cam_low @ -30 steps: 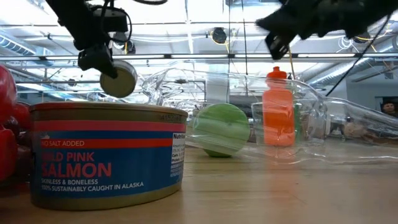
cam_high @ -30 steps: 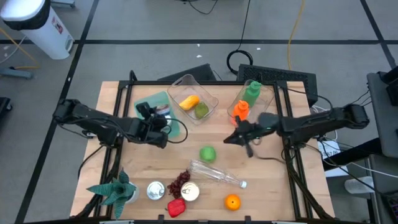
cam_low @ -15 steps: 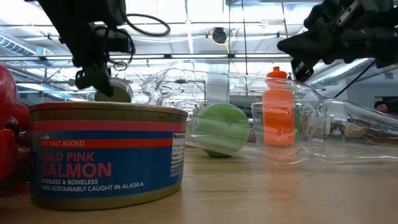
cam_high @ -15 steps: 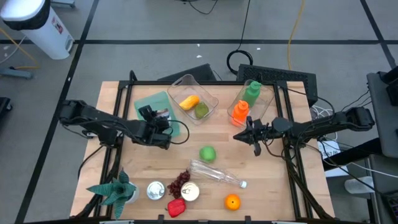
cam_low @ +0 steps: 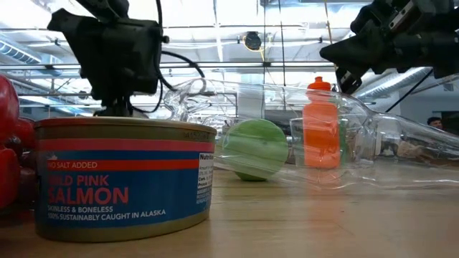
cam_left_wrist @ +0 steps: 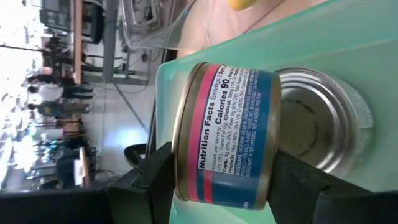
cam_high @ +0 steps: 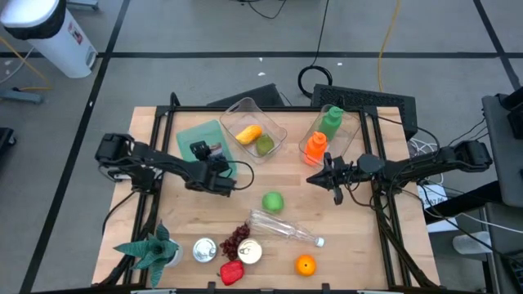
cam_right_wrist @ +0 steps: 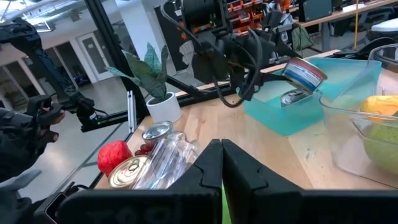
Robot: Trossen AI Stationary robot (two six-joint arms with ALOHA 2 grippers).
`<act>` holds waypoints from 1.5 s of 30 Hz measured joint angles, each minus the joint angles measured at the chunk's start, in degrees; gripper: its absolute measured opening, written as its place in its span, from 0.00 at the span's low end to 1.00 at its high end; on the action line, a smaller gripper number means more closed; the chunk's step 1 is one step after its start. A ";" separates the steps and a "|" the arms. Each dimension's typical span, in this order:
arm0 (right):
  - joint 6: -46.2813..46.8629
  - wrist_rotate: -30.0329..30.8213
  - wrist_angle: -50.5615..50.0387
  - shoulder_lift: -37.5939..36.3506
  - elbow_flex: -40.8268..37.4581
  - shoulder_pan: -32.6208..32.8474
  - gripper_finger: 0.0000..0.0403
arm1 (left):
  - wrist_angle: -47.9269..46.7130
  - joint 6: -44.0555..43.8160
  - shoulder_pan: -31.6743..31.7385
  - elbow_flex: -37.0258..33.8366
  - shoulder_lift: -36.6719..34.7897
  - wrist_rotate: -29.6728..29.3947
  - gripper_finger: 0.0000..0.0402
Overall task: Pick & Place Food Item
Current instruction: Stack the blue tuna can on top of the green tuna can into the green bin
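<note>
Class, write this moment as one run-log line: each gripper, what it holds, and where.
left gripper: part open, holding can | over green tray, second can inside | right gripper: shut, empty, waiting near orange bottle

Blue-and-pink labelled can (cam_left_wrist: 227, 134) clamped between left tool (cam_left_wrist: 217, 180) fingers, tipped on side, silver end facing out. Hangs over teal tray (cam_high: 214, 139), by second can (cam_right_wrist: 292, 98) lying in tray.
</note>
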 joint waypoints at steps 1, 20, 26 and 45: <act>-0.01 0.00 0.00 0.00 0.00 0.00 0.00 | 0.18 -0.46 0.01 0.02 0.51 -0.46 0.50; -0.43 -0.17 -0.44 0.00 0.04 0.00 0.00 | 1.91 1.13 -0.32 0.39 3.28 9.50 0.50; -0.45 -0.17 -0.50 0.01 0.04 0.00 0.00 | 1.99 2.12 -0.23 0.42 3.26 10.56 0.52; -0.68 -0.20 -0.52 0.02 0.04 0.00 0.00 | -7.41 -3.91 0.02 0.37 3.46 7.06 0.45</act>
